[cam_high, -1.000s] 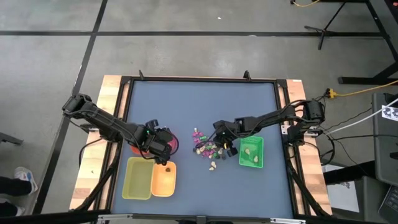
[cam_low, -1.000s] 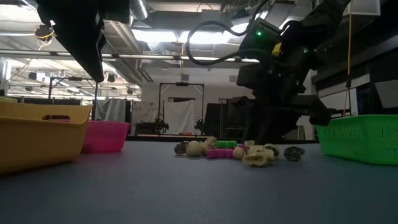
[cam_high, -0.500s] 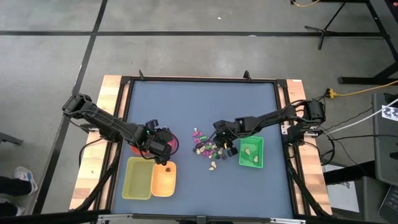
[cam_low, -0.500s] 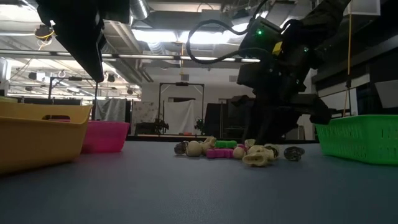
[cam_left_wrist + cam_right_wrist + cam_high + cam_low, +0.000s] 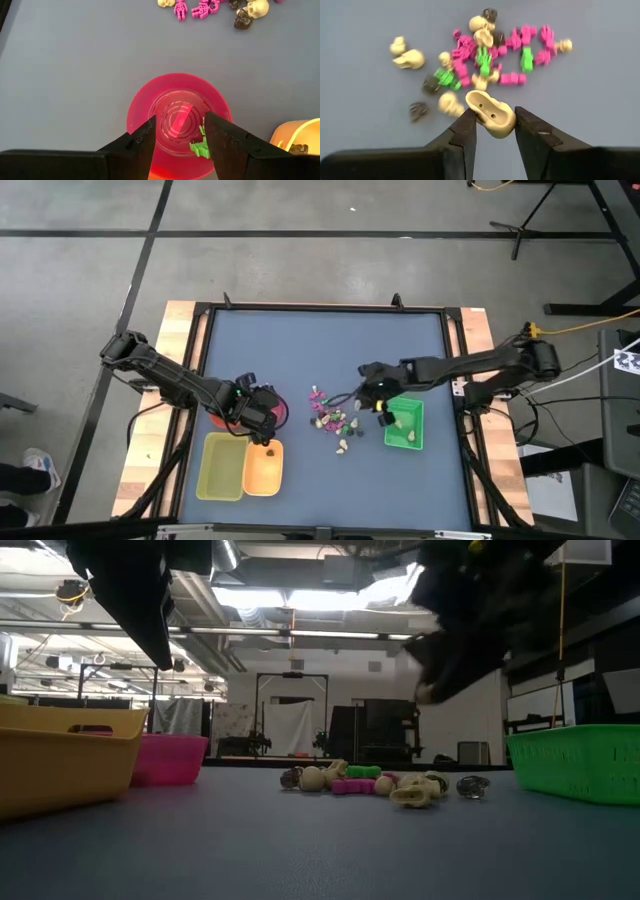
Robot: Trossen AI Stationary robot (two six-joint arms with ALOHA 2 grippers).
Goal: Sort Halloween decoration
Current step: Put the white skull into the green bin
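The Halloween decoration (image 5: 485, 55) is a heap of tiny magenta, green, cream-white and dark brown trinkets lying mid-table (image 5: 333, 420). My right gripper (image 5: 495, 122) hangs above the heap, shut on a cream-white skull-like trinket (image 5: 491, 116); in the high view it is beside the green tray (image 5: 375, 395). My left gripper (image 5: 180, 135) stands open over the pink bowl (image 5: 137, 102), where a green trinket (image 5: 200, 146) lies on the bottom beside one finger. My right gripper pinches the cream-white trinket by its two sides (image 5: 479, 116) between its two fingers. The fingers slant down from the table's right side. The trinket is lifted clear of the heap and the table, its holed face turned toward the camera.
A green tray (image 5: 405, 427) holding a few trinkets stands right of the heap. A yellow tray (image 5: 222, 467) and an orange container (image 5: 263, 468) stand near the front left, the orange one holding a dark brown trinket (image 5: 299, 149). Bare blue table lies toward the far edge.
My right gripper has risen from the heap with the cream-white trinket between its fingers, shifting a little toward the table's right edge. The rest of the heap has stayed where it was.
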